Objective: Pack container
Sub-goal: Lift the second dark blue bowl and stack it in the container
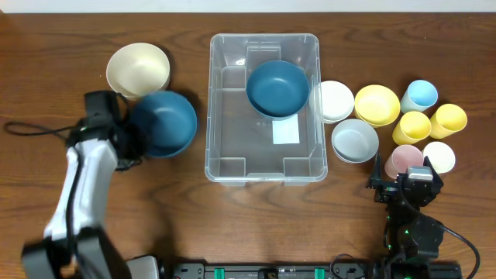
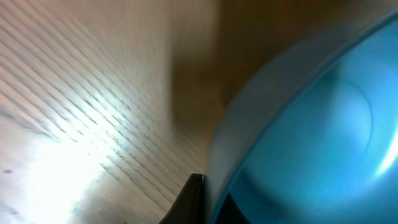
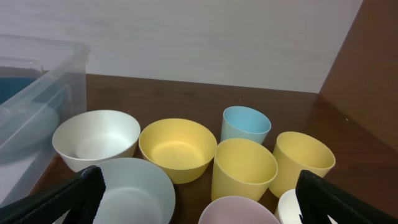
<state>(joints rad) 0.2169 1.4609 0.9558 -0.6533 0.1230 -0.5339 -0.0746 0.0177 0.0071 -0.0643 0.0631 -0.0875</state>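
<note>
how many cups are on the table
5, all right of the container: a light blue cup at the back, a yellow cup and a second yellow cup in the middle, a pink cup and a white cup in front. None look hidden.

From overhead you have bright, even light from above: the worktop (image 1: 46,46) carries only short, soft shadows, and the clear container (image 1: 229,116) shows pale glints along its rim. Your left wrist picture is badly blurred; the blue bowl (image 2: 323,124) is a smear with a light sheen, and white glare washes out the wood grain at lower left. Your right wrist picture is softly lit and sharp on the yellow cup (image 3: 244,168), hazier at the left edge.
</note>
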